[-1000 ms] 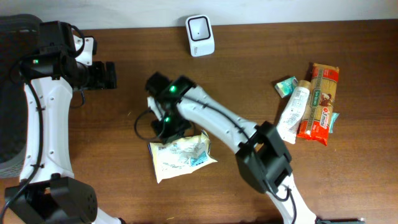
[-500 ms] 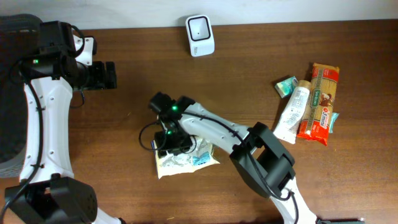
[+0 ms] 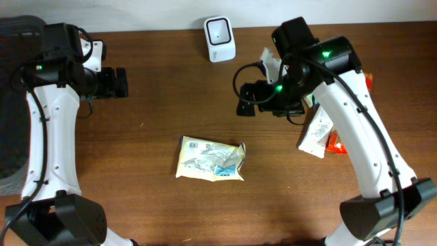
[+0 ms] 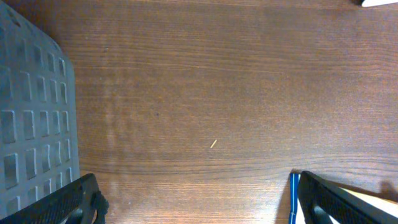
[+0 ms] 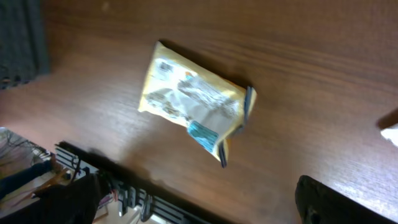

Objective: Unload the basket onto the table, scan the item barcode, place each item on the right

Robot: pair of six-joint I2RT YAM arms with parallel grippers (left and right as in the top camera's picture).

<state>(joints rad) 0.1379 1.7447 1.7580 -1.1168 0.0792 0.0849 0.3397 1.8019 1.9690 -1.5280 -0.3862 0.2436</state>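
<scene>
Above the table's (image 3: 136, 171) right half, my right claw (image 3: 244, 108) hangs with its fingers spread wide, gripping and touching nothing. The yellow packet (image 3: 210, 160) lies flat on the wood near the middle, well apart from the white scanner (image 3: 220, 30) at the far edge. My left claw (image 3: 121, 82), far left, is equally wide and empty.

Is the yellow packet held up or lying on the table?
Lying flat: the yellow packet rests on the wooden table, with bare wood all around it.
</scene>
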